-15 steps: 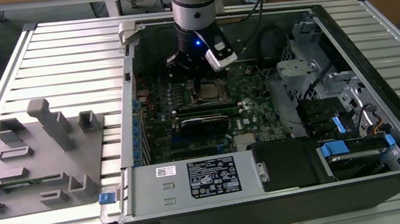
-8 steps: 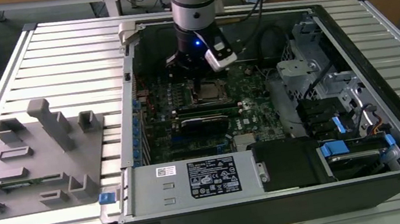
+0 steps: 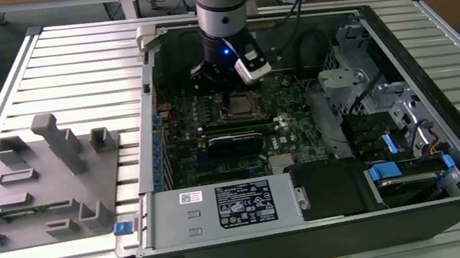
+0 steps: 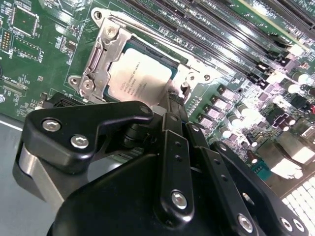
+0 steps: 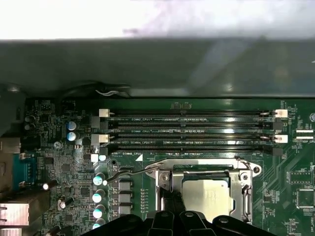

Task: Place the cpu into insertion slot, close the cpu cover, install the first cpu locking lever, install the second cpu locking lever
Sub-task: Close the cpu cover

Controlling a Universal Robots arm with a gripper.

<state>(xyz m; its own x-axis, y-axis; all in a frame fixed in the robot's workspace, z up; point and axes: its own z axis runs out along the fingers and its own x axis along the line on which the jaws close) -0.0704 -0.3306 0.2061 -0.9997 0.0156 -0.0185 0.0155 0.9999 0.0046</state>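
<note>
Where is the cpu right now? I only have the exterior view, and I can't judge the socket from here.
Observer: In both wrist views the cpu lies flat in the insertion slot, silver top up.
Operator: Is the cpu cover down?
Observer: Yes, the cpu cover lies flat, framing the chip's edges.
Operator: And the levers?
Observer: In the first wrist view one thin wire lever juts out from the slot's corner over the board, not tucked along the cover.
</note>
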